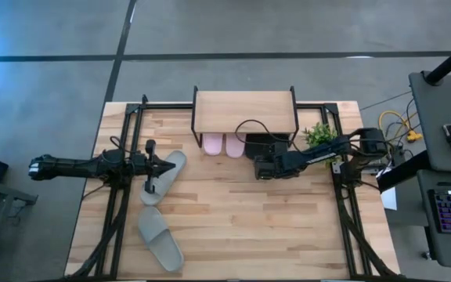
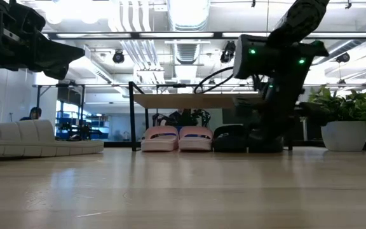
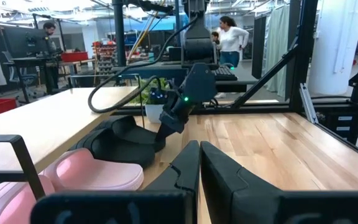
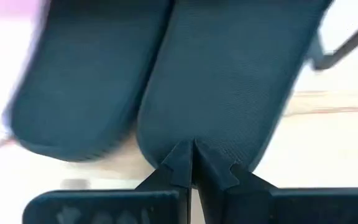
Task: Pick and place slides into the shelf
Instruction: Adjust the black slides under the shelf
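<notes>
**Under the shelf, black pair at the right gripper**

Under the shelf [image 1: 244, 110] the pink pair [image 2: 178, 138] and black slides [image 4: 216, 81] stood side by side. Only the wrist view showed the right gripper [image 4: 193, 163] with fingers together, touching a black heel. From above, the left gripper [image 1: 166, 167], clenched and empty, hung over one grey-green slide [image 1: 165, 175]; another [image 1: 160, 238] lay nearer.

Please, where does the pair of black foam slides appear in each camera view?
High view: black foam slides under the wooden shelf, right of the pink slides.
Low view: under the shelf, beside the right arm.
Left wrist view: beyond the pink pair.
Right wrist view: fills the frame.
Shared landmark: the pink slides.
</notes>
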Robot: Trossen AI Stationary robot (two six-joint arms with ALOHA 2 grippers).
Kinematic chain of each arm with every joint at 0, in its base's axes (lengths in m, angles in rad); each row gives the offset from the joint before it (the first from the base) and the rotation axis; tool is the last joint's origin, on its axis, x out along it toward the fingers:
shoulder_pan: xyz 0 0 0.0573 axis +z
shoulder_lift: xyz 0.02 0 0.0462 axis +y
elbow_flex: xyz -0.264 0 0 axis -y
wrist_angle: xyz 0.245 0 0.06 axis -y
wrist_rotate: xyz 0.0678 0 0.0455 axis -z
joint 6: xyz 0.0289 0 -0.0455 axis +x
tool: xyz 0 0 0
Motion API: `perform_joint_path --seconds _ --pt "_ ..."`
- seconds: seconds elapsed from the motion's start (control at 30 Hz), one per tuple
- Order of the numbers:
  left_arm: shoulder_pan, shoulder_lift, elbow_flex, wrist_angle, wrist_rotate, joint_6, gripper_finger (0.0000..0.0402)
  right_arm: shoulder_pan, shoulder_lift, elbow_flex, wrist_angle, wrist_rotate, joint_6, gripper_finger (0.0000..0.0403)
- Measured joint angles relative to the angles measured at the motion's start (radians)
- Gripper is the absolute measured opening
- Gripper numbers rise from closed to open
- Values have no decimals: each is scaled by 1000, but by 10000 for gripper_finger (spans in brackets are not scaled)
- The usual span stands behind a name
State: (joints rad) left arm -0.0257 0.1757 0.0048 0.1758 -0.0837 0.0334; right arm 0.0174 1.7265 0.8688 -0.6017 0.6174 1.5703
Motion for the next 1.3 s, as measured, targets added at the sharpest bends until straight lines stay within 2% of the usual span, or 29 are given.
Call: perform_joint_path --seconds 0.2,0.47,0.67,0.83,0.97,1.1,1.3 --pt "0 -1 0 0 0 0 0 0 -25 -5 -186 3 45 8" --pt "0 0 0 0 0 0 0 -3 -69 -6 -170 91 12 8" --pt "0 0 0 0 0 0 0 21 -157 6 -206 133 -37 8" --pt "0 0 0 0 0 0 0 90 -218 -12 -236 59 -101 9" --pt "0 0 0 0 0 0 0 126 -211 -63 -227 -20 11 8" --pt "0 0 0 0 0 0 0 116 -183 -90 -223 -19 80 8" --pt "0 -1 0 1 0 0 0 49 -132 -91 -132 -19 -35 8"
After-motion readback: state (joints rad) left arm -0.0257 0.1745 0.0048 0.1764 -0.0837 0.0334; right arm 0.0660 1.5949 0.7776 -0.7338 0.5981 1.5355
